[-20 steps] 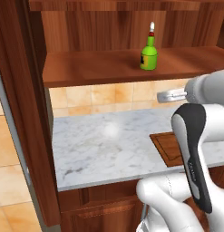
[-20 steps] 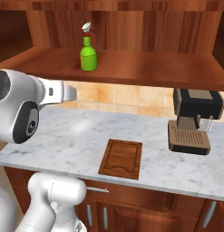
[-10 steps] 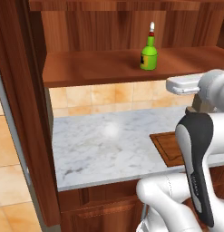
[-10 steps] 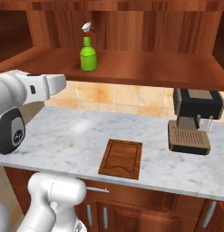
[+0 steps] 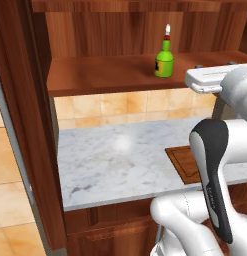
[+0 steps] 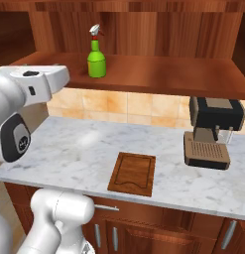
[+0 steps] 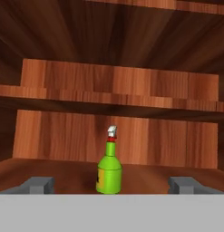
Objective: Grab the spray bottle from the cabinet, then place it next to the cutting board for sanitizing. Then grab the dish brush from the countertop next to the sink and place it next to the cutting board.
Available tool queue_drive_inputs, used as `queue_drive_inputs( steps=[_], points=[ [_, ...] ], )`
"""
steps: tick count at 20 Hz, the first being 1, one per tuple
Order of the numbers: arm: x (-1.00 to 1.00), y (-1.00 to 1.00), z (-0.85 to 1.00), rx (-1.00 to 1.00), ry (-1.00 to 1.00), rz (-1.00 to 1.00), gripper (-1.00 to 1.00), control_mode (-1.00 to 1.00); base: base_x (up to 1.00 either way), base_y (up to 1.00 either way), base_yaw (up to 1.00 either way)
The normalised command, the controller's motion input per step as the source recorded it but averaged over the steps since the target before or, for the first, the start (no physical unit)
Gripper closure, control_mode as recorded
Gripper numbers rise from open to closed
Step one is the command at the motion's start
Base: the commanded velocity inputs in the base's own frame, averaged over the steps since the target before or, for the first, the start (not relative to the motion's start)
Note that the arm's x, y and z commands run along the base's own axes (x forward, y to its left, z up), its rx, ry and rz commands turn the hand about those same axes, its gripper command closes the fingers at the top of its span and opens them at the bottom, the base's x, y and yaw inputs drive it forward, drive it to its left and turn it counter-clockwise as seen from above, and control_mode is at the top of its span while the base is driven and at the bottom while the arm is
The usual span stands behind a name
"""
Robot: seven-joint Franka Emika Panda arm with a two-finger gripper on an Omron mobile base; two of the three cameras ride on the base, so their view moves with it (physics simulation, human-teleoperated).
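Left base view: the cabinet (image 5: 25,125) rises along the left edge, and its wide plank shelf (image 5: 105,75) carries the spray bottle (image 5: 164,61), upright, toward the shelf's right end and nearer its front edge. Below the shelf, the tabletop (image 5: 115,160), white marble with grey veins, carries the cutting board (image 5: 182,162) at its right front, partly hidden behind the white arm.

Right base view: the spray bottle (image 6: 96,53) stands upright on the shelf (image 6: 158,74), in the shelf's left half. The cutting board (image 6: 133,173) lies flat near the front edge of the tabletop (image 6: 69,154), about midway along it. A dark coffee machine (image 6: 212,131) stands toward the right end of the tabletop, well apart from the board.

Hand view: the end effector (image 7: 111,185) has its two finger tips (image 7: 37,185) spread wide apart, with nothing between them. The spray bottle (image 7: 109,170) stands upright on the shelf ahead, centred between the tips and not touched by either. Its white nozzle with a red collar points upward against the cabinet's back panel (image 7: 118,136).
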Motion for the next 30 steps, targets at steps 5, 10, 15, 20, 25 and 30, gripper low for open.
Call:
queue_drive_inputs(
  steps=[5, 10, 15, 20, 25, 30],
  points=[
    [0.26, -0.01, 0.08, 0.0, 0.06, 0.0, -1.0, -1.0, 0.0, 0.0, 0.0],
    [0.43, -0.1, 0.0, 0.0, 0.04, 0.0, -1.0, -1.0, 0.0, 0.0, 0.0],
    [0.41, -0.14, 0.0, 0.0, 0.0, 0.0, -1.0, -1.0, 0.0, 0.0, 0.0],
    [0.38, -0.03, 0.0, 0.0, 0.0, 0.0, -1.0, -1.0, 0.0, 0.0, 0.0],
    [0.45, 0.0, 0.0, 0.0, 0.0, 0.0, -1.0, -1.0, 0.0, 0.0, 0.0],
    [0.55, 0.0, 0.0, 0.0, 0.0, 0.0, -1.0, -1.0, 0.0, 0.0, 0.0]
  ],
)
